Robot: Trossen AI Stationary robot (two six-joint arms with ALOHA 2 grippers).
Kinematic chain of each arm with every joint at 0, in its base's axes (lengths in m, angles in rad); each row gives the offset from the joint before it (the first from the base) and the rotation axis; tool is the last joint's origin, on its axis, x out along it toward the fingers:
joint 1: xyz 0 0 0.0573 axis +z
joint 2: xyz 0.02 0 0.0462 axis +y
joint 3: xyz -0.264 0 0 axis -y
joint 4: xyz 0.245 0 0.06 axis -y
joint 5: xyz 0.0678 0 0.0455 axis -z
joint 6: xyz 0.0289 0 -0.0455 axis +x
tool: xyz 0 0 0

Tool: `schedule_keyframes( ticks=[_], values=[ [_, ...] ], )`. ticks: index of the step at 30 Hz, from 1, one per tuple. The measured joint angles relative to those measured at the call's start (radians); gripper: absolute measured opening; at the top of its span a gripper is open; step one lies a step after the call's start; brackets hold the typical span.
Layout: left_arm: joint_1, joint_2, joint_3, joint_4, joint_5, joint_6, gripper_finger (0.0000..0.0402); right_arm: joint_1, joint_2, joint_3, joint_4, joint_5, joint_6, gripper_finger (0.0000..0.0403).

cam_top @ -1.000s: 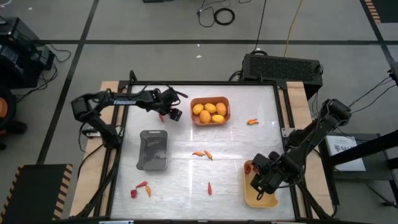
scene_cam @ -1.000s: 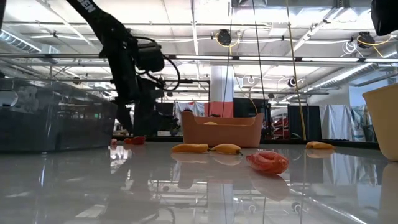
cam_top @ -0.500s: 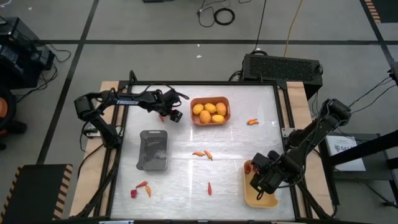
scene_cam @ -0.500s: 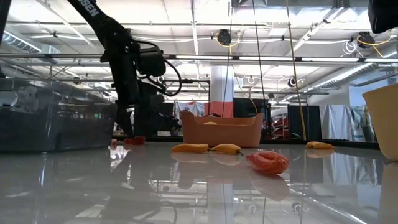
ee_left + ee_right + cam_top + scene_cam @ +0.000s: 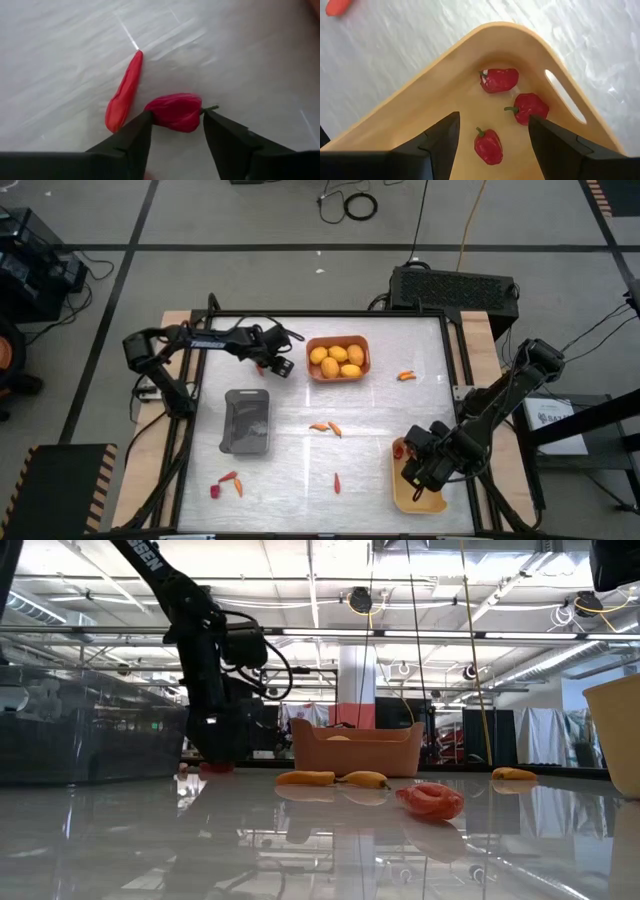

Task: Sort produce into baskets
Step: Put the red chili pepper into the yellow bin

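My left gripper [image 5: 268,366] is down on the table at the far left, left of the orange basket [image 5: 362,362], which holds several yellow-orange fruits [image 5: 336,359]. Its fingers are closing on a red pepper [image 5: 175,111] that lies beside a red chili [image 5: 125,92]. My right gripper [image 5: 420,470] hangs open and empty over the yellow basket [image 5: 420,502]. Three red peppers [image 5: 499,80] lie in that basket [image 5: 420,107]. The dark grey basket [image 5: 246,421] stands at the left middle. My left gripper is closing its two fingers around the red pepper, one on the blunt end [image 5: 150,107] and one on the stem end [image 5: 201,109]. The fingers come from above, pointing down. The pepper lies on the table.
Loose chilies lie at the table's middle [image 5: 325,427], far right [image 5: 405,376], near middle [image 5: 337,482] and near left [image 5: 232,479], the last with a red pepper [image 5: 214,491]. In the low view a red piece [image 5: 432,800] lies close in front.
My left gripper has come down onto the table at the red pepper. My right gripper has kept still over the yellow basket.
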Motion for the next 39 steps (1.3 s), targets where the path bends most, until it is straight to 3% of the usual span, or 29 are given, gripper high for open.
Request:
schedule_keyframes(
  ticks=[19, 25, 31, 39],
  values=[
    [-0.01, 0.017, 0.002, 0.018, 0.002, 0.053, 0.0049, 0.017, 0.0, 0.0, 0.011, -0.001, 0.0, 0.0226],
    [-0.062, -0.056, 0.035, 0.006, 0.019, 0.056, 0.0037, 0.021, 0.0, 0.0, 0.064, -0.028, 0.001, 0.0226],
    [-0.195, -0.171, 0.099, 0.043, 0.097, 0.079, 0.0037, 0.033, 0.0, 0.0, 0.117, -0.058, 0.027, 0.0226],
    [-0.519, -0.191, 0.11, 0.375, 0.101, 0.081, 0.0036, 0.081, 0.0, -0.001, 0.301, -0.002, -0.052, 0.0226]
  ],
)
